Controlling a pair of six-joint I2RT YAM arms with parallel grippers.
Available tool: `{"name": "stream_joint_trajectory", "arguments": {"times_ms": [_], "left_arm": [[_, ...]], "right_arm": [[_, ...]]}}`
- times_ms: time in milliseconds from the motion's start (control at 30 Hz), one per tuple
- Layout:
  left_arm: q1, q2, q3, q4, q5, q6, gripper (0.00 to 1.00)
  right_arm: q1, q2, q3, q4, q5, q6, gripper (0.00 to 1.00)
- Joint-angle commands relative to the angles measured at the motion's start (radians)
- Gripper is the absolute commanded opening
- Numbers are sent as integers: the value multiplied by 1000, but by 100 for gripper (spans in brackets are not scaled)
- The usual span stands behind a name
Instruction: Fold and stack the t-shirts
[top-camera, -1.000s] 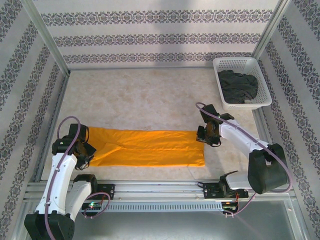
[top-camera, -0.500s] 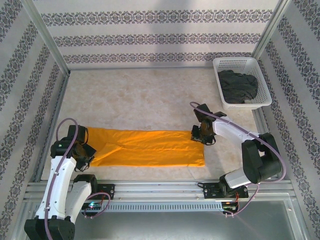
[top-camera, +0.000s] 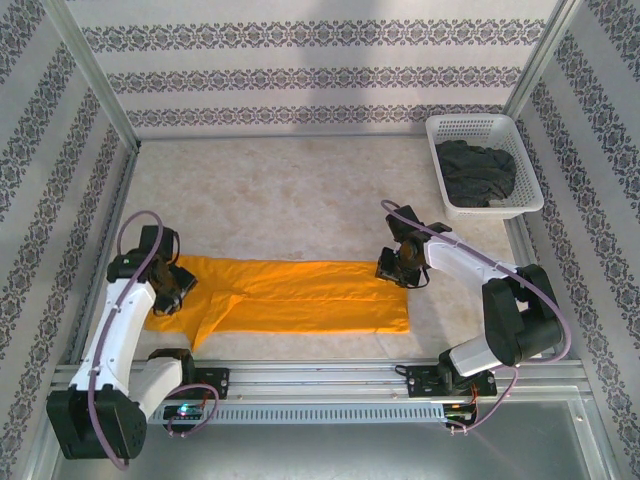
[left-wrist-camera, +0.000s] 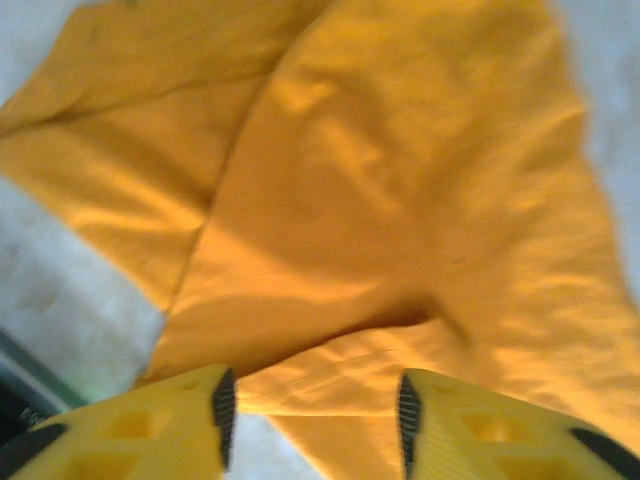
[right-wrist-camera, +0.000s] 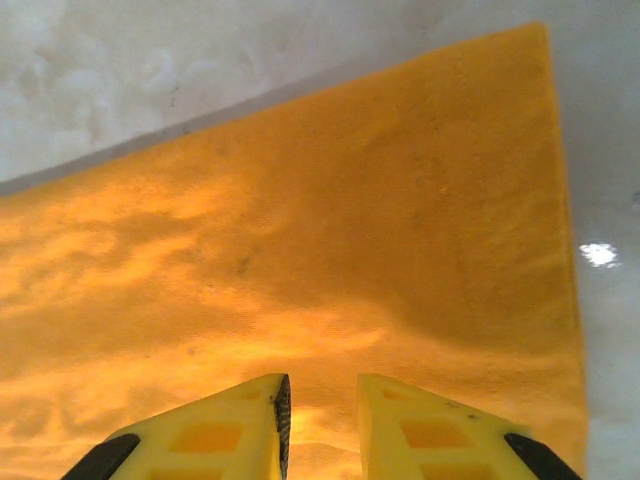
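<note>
The orange-yellow t-shirt (top-camera: 300, 295) lies on the table as a long flat strip, a sleeve spread out at its left end. My left gripper (top-camera: 172, 285) hangs over that left end. In the left wrist view it (left-wrist-camera: 312, 400) stands open above rumpled orange cloth (left-wrist-camera: 380, 200), holding nothing. My right gripper (top-camera: 398, 268) is on the strip's far right corner. In the right wrist view it (right-wrist-camera: 322, 400) has its jaws a narrow gap apart over flat orange cloth (right-wrist-camera: 300, 250). The dark grey t-shirt (top-camera: 475, 172) lies crumpled in the basket.
The white lattice basket (top-camera: 470, 122) stands at the back right corner. Patterned walls and metal posts close in the table on three sides. A metal rail (top-camera: 320, 378) with both arm bases runs along the near edge. Bare tabletop (top-camera: 290, 195) stretches behind the shirt.
My left gripper has opened and let go of the shirt's left end, which now lies spread further left. The right gripper has moved slightly left onto the shirt's corner.
</note>
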Motion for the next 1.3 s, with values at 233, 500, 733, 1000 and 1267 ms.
{"name": "stream_joint_trajectory", "arguments": {"times_ms": [233, 500, 733, 1000, 1267], "left_arm": [[56, 396, 74, 341, 56, 52, 18], [249, 750, 202, 442, 109, 197, 12], [302, 933, 326, 480, 255, 266, 17], [272, 899, 422, 528, 335, 277, 35], [84, 627, 309, 492, 304, 348, 43]], "right_arm": [[19, 114, 21, 49, 22, 192, 20], [-34, 321, 154, -36, 75, 254, 19], [-127, 462, 329, -115, 59, 241, 20], [-230, 806, 912, -255, -116, 1, 23], [-167, 573, 891, -137, -119, -131, 41]]}}
